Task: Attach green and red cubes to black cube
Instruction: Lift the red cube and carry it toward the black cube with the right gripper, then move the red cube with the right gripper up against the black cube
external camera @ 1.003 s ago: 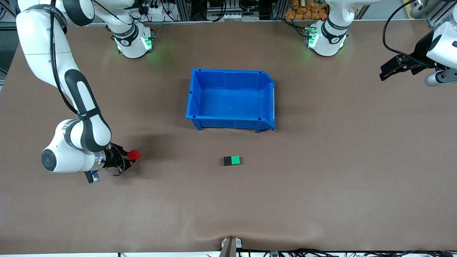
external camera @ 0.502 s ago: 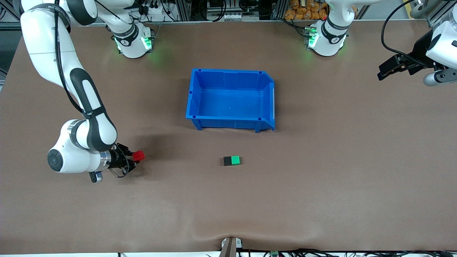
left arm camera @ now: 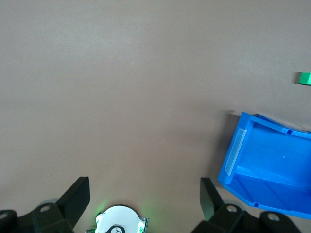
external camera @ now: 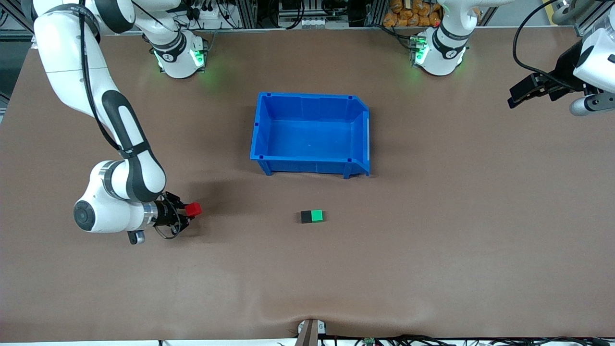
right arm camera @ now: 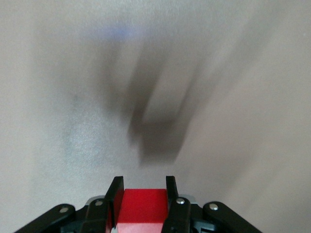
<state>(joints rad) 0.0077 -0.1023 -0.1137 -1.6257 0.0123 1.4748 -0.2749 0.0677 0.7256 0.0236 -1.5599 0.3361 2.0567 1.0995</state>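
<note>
The black cube [external camera: 306, 217] and the green cube [external camera: 316, 216] sit joined side by side on the brown table, nearer the front camera than the blue bin; the green cube [left arm camera: 304, 78] also shows at the edge of the left wrist view. My right gripper [external camera: 191, 210] is shut on the red cube [external camera: 193, 209], held low above the table toward the right arm's end; in the right wrist view the red cube [right arm camera: 142, 201] fills the gap between the fingers [right arm camera: 116, 194]. My left gripper [external camera: 515, 100] waits open and empty, high over the left arm's end of the table.
A blue bin [external camera: 365, 139] stands mid-table with nothing inside; its corner [left arm camera: 243, 145] shows in the left wrist view. The left arm's base [left arm camera: 119, 222] glows green between the open fingers. A small clamp [external camera: 311, 329] sits on the table's edge closest to the front camera.
My right gripper has carried the red cube a short way toward the black and green pair. The left arm has barely moved.
</note>
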